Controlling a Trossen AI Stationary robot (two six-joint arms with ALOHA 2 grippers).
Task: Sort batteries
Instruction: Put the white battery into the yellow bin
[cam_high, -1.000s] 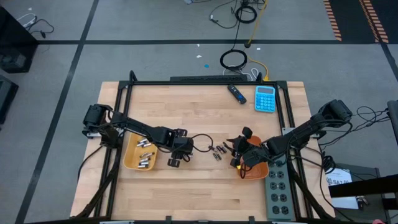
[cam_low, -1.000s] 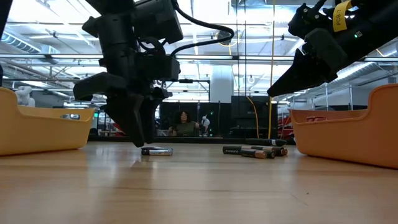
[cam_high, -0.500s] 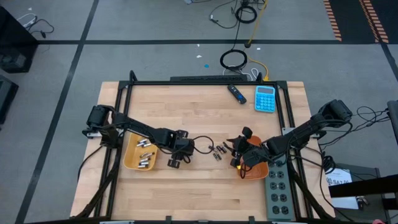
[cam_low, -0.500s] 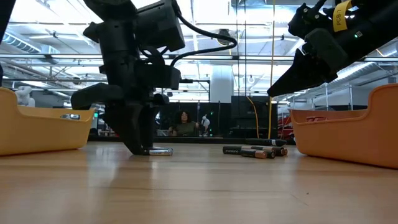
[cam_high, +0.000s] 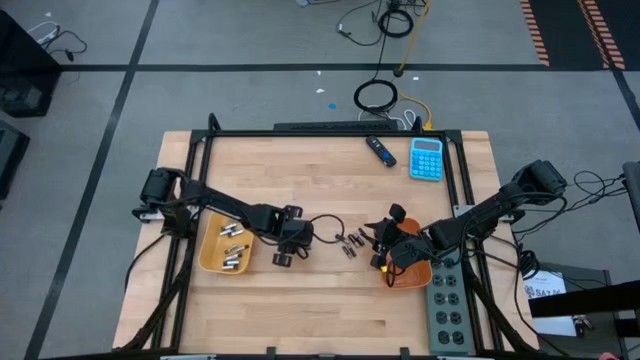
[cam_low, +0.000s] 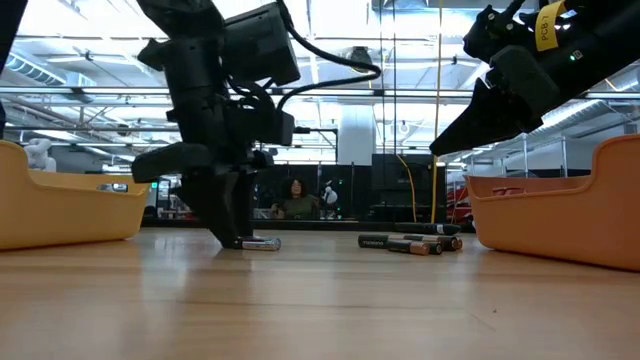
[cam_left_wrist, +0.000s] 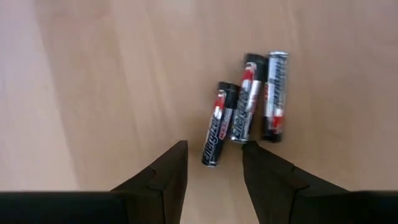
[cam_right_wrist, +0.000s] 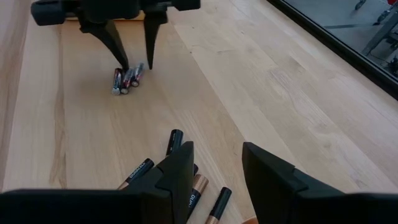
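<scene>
Batteries (cam_left_wrist: 249, 112), three silver ones, lie side by side on the counter (cam_high: 330, 190) before the left gripper (cam_left_wrist: 214, 163), spread low over them; centre on one alone, the nearest, then pinch; right gripper (cam_right_wrist: 214, 163) hangs spread above the dark batteries (cam_right_wrist: 186, 180).

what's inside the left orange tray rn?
In the high view the orange plastic tray on the left holds several small silver cylindrical batteries. The dark left arm crosses above its far edge, so anything beneath it is hidden; an exact count isn't readable.
</scene>
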